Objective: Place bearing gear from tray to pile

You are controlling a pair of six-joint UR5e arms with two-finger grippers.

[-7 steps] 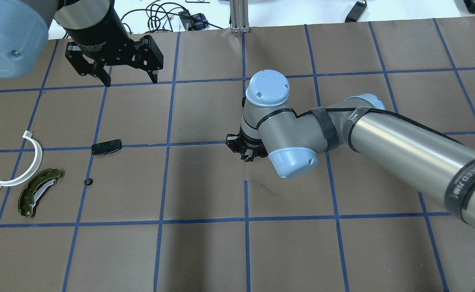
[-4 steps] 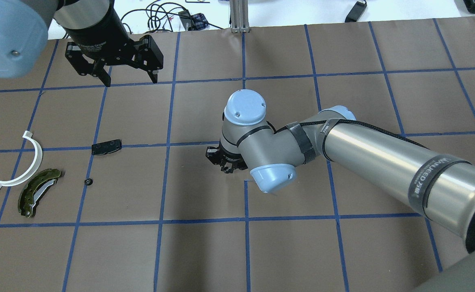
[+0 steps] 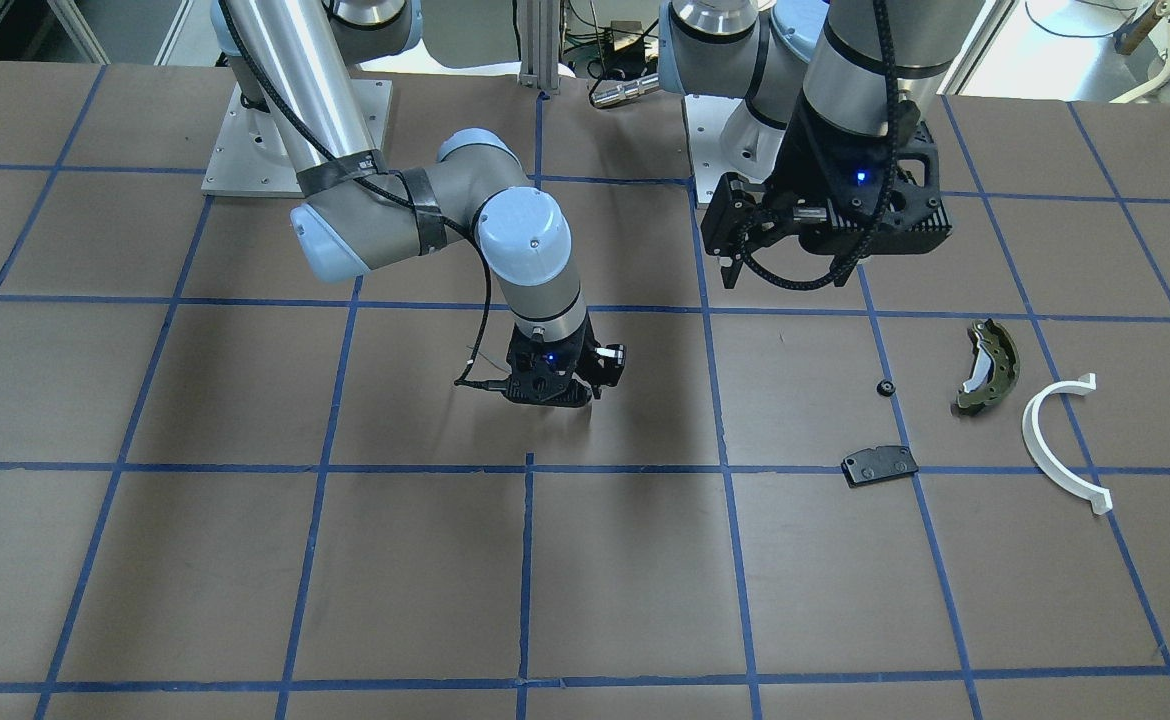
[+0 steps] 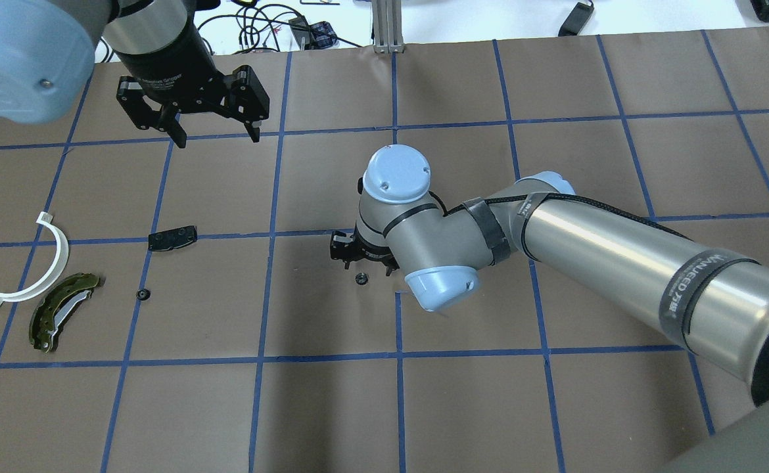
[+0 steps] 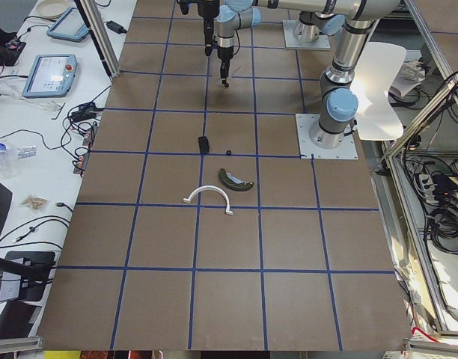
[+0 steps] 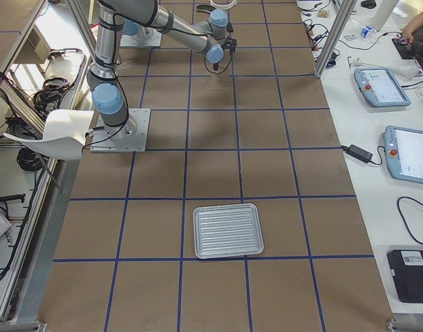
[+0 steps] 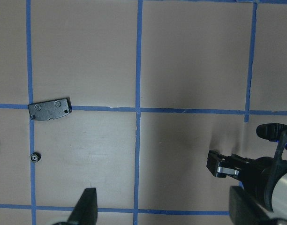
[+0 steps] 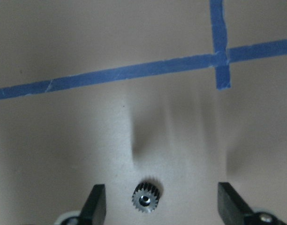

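Note:
A small toothed bearing gear (image 4: pixel 360 278) lies on the brown table under my right gripper (image 4: pixel 365 265). In the right wrist view the gear (image 8: pixel 146 200) sits on the table between the spread fingers (image 8: pixel 94 204), untouched. My right gripper is open. The pile lies at the far left: a white half-ring arc (image 4: pixel 52 259), an olive-green brake shoe (image 4: pixel 62 307), a flat black plate (image 4: pixel 172 238) and another small gear (image 4: pixel 141 294). My left gripper (image 4: pixel 215 136) is open and empty, high above the table behind the pile. The silver tray (image 6: pixel 225 230) lies far off on my right side.
The table is brown paper with a blue tape grid. Cables and a metal post (image 4: pixel 388 26) stand along the far edge. In the left wrist view the black plate (image 7: pixel 49 109) and the pile's small gear (image 7: pixel 34 158) lie left of my right gripper (image 7: pixel 242 168).
My right arm moved left toward the pile, then stopped and opened; the gear now lies on the table beneath it. My left arm shifted slightly.

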